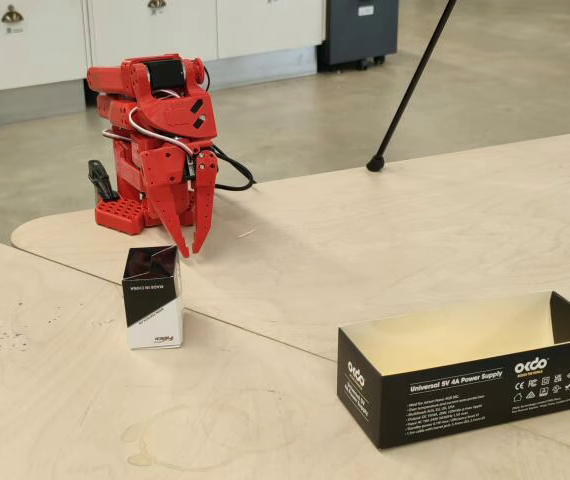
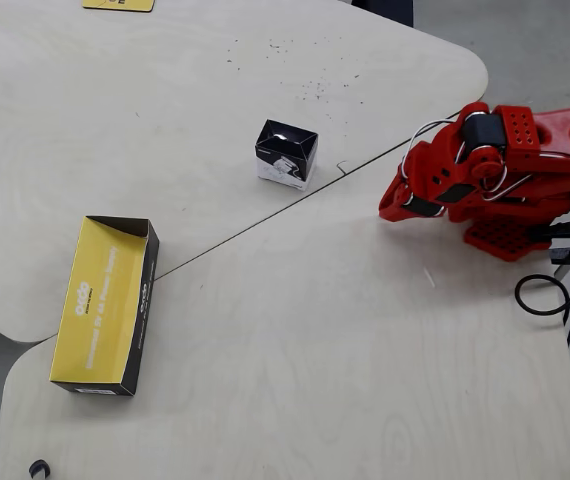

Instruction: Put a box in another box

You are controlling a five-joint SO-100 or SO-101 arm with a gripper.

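The small black-and-white carton (image 1: pixel 152 297) stands upright on the pale plywood table (image 1: pixel 385 240), its glossy black end up; in the overhead view (image 2: pixel 286 154) it sits just on the far side of the seam between the two tabletops. Its small print is too fine to read beyond a line near the colour break. Nothing touches it.

The gripper (image 1: pixel 192 250) hangs behind and a little to the right of the carton in the fixed view, tips pointing down and clear of it. Its two red fingers stand slightly apart at the tips with nothing between them. From overhead (image 2: pixel 397 207) the folded red arm (image 2: pixel 505 170) covers most of the claw, so the gap cannot be judged there.

The long black box (image 1: pixel 471 368) lies well apart from the carton, open side up, with a pale yellowish inside and white "Universal 5V 4A Power Supply" print on its side. Its floor is partly hidden by the near wall in the fixed view; overhead (image 2: pixel 103 305) it appears empty.

A black cable (image 2: pixel 550 290) loops beside the arm's base, cut off at the right edge.
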